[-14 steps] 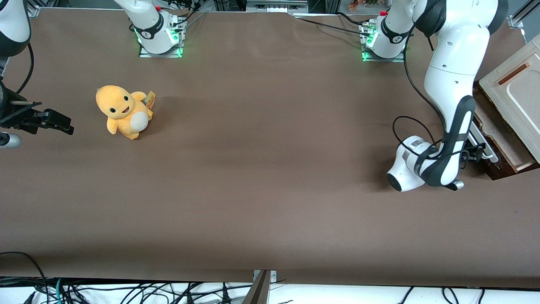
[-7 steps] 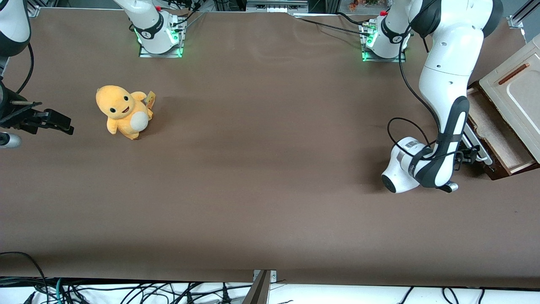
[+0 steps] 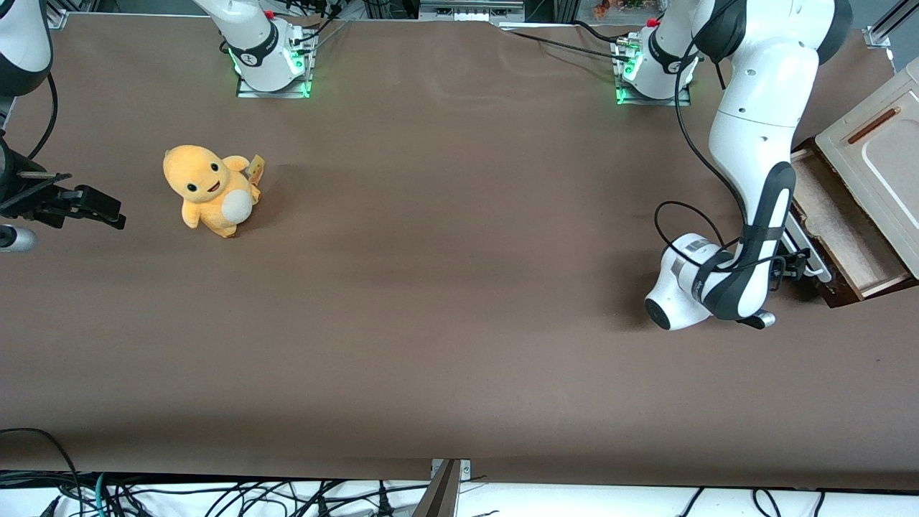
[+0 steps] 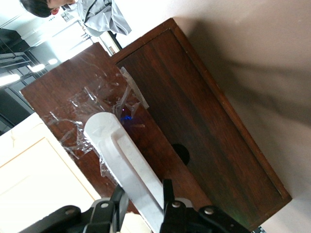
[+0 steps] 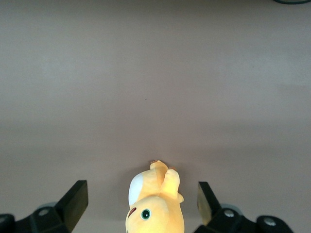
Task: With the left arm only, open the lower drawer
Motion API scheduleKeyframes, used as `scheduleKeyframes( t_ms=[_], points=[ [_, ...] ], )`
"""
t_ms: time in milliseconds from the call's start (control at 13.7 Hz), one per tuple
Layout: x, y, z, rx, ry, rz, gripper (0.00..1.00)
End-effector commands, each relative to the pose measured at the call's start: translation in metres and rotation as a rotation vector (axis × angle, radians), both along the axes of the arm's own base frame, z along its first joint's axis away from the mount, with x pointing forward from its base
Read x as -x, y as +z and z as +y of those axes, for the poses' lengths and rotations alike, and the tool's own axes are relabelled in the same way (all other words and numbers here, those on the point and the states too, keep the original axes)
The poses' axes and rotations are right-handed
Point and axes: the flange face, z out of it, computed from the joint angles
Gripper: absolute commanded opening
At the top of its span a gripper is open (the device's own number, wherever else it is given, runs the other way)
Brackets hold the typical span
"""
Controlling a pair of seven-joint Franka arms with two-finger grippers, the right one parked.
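- The gripper [image 4: 142, 206] stood at the front of the lower drawer [image 3: 840, 233], right of the frame in the front view, at the working arm's end of the desk [image 3: 445, 301]
- Its fingers [image 4: 167, 194] were clenched on the white bar handle [image 4: 124, 165], one on each side of the bar, as the wrist view showed
- The drawer was already drawn partly out of the beige cabinet [image 3: 872, 161], its pale tan inside showing
- To do the pull well, I judged the left arm [image 3: 754, 165] should draw straight along the drawer's own line, keeping the grip square on the bar; a sideways drag could jam the drawer or shift the cabinet
- The grip looked set near one end of the bar, so a slow, even pull seemed wise
- Against the frame of a second ago, the wrist block had moved toward the middle of the desk and more tan inside lay open
- The yellow plush toy [image 3: 208, 188] lay unmoved, well apart, upper left of the frame, toward the parked arm's end
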Motion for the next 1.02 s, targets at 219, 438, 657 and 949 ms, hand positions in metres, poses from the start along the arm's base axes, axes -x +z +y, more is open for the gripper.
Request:
scheduleKeyframes(
  t_ms=[219, 438, 657, 949],
  points=[
    [0.0, 0.005, -0.023, 0.039, 0.043, 0.036, 1.0],
    [-0.015, 0.025, -0.029, 0.086, 0.066, -0.018, 1.0],
    [-0.028, 0.047, -0.046, 0.229, 0.159, -0.087, 1.0],
    [-0.052, 0.103, -0.087, 0.56, 0.337, -0.219, 1.0]
  ],
)
